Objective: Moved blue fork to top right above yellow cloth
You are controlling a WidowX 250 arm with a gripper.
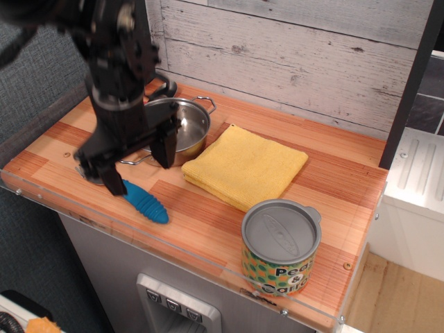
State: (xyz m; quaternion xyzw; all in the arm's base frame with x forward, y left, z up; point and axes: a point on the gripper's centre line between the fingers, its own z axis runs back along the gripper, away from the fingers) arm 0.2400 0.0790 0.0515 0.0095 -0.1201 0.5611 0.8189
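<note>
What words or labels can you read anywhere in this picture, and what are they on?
"Peas" on the can, top line of its label.
"& Ca..." below it on the same label; the rest is cut off and blurred, so I cannot read it.
The embossing on the can's grey lid is too faint to read.
Nothing else carries readable text.

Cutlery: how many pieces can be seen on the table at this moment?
1. Only the blue fork shows, near the front left edge, its head covered by the gripper. The arm hides the area left of the pot, so another piece may lie there.
</note>
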